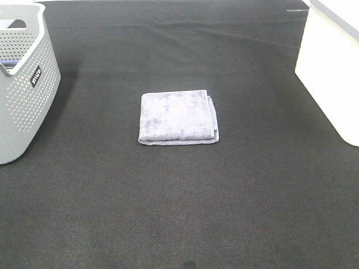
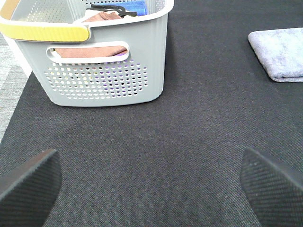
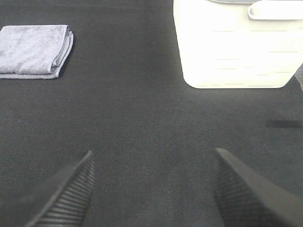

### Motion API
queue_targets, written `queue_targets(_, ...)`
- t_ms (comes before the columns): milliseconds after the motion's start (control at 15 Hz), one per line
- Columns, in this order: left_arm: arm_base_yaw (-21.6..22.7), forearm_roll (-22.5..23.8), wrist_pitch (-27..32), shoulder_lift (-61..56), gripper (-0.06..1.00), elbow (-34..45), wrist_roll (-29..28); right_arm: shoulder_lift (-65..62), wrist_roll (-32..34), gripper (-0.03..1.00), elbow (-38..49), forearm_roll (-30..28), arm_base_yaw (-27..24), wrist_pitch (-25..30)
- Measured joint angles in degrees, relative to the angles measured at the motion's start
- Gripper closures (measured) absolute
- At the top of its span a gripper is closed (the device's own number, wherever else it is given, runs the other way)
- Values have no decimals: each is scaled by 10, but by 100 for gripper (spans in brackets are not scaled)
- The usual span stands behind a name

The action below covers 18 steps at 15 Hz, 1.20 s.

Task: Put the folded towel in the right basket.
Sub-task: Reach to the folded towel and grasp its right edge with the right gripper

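A folded lavender-grey towel (image 1: 178,117) lies flat on the black mat in the middle of the exterior view. It also shows in the left wrist view (image 2: 279,53) and in the right wrist view (image 3: 35,50). The right basket (image 1: 331,67) is white and stands at the right edge; the right wrist view shows its side (image 3: 234,47). My left gripper (image 2: 149,187) is open and empty above bare mat. My right gripper (image 3: 151,189) is open and empty, short of both towel and basket. Neither gripper shows in the exterior view.
A grey perforated basket (image 1: 22,84) stands at the far left; in the left wrist view (image 2: 99,61) it holds folded cloths and a dark hanger. The black mat (image 1: 179,213) covers the table.
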Motion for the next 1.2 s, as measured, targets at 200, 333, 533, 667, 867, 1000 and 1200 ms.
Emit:
queue_targets(200, 0, 0, 0, 0, -3, 0, 0, 0, 0, 31, 0, 0, 0, 0)
queue_targets(333, 0, 0, 0, 0, -3, 0, 0, 0, 0, 31, 0, 0, 0, 0)
queue_targets(533, 0, 0, 0, 0, -3, 0, 0, 0, 0, 31, 0, 0, 0, 0)
queue_targets(667, 0, 0, 0, 0, -3, 0, 0, 0, 0, 31, 0, 0, 0, 0)
queue_targets(867, 0, 0, 0, 0, -3, 0, 0, 0, 0, 31, 0, 0, 0, 0)
queue_targets(1000, 0, 0, 0, 0, -3, 0, 0, 0, 0, 31, 0, 0, 0, 0)
queue_targets(1200, 0, 0, 0, 0, -3, 0, 0, 0, 0, 31, 0, 0, 0, 0)
